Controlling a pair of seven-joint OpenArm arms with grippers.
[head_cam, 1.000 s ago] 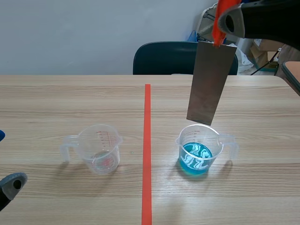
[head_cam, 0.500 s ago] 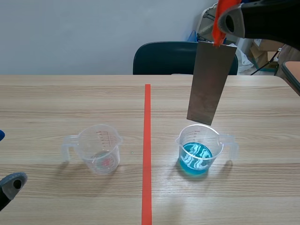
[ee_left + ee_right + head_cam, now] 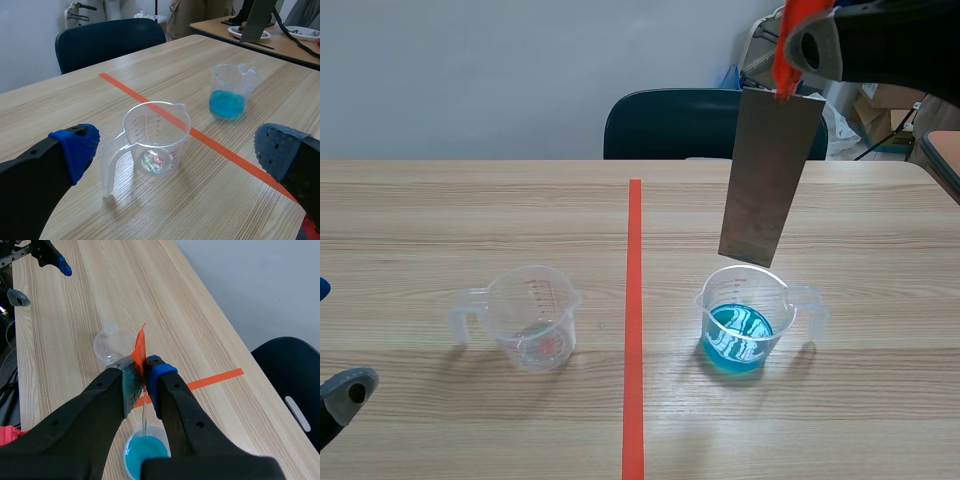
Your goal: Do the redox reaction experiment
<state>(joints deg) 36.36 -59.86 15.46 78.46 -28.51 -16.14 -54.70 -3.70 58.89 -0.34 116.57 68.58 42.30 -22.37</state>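
Scene view: right jaws clamped on metal strip [image 3: 767, 178], hanging below them over blue-solution beaker [image 3: 740, 335], likely for dipping; left jaws apart, empty beaker [image 3: 155, 135] ahead.

Office-like room: wooden table [image 3: 440, 210], dark blue chair [image 3: 665, 125], plain wall [image 3: 470, 70].

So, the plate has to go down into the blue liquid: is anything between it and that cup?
Nothing visible. The plate, shut in the right gripper, hangs just over the blue cup, whose mouth is open. The empty cup stands apart, on the other side of the tape line.
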